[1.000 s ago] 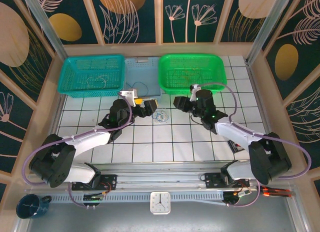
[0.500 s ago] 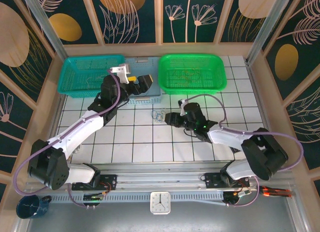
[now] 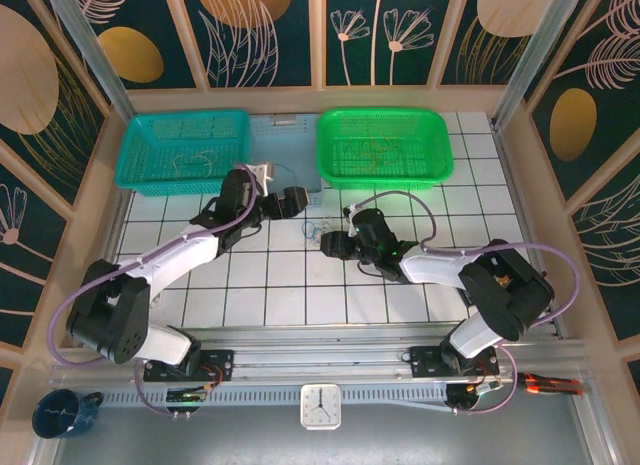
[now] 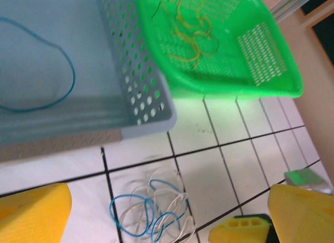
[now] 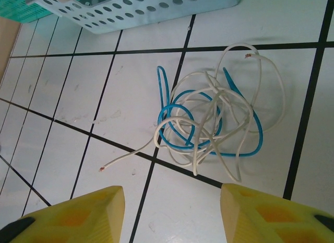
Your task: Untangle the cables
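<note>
After swinging back from over the pale blue basket (image 3: 290, 145), hovers with left end effector (image 3: 292, 202) spread wide and empty. Closes in likewise with right end effector (image 3: 328, 243), parted, gripping nothing. Finds the cables (image 3: 317, 231) knotted on the table (image 3: 400, 295), just ahead of both, between them. Points to a fresh grab from both sides.
</note>
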Robot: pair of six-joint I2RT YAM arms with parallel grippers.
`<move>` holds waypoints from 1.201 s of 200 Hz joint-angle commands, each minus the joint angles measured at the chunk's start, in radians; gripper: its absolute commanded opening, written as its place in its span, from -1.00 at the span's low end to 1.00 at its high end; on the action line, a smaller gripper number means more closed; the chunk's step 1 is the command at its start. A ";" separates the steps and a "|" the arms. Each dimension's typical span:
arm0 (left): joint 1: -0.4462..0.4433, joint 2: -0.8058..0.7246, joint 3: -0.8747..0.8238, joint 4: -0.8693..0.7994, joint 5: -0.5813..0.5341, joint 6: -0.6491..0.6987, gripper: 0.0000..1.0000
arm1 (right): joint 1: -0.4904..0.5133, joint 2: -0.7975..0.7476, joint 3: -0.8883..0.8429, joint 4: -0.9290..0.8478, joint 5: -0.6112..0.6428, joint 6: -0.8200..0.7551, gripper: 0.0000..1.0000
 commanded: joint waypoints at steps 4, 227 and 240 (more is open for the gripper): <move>0.001 0.039 -0.024 0.000 0.028 0.024 0.86 | 0.005 0.028 0.043 0.025 0.037 -0.017 0.00; 0.001 0.092 -0.069 0.017 0.004 0.042 0.89 | 0.024 0.073 -0.009 0.115 -0.158 -0.235 -1.00; 0.001 0.096 -0.071 0.018 0.005 0.044 0.89 | 0.023 0.068 -0.018 0.119 -0.159 -0.236 -1.00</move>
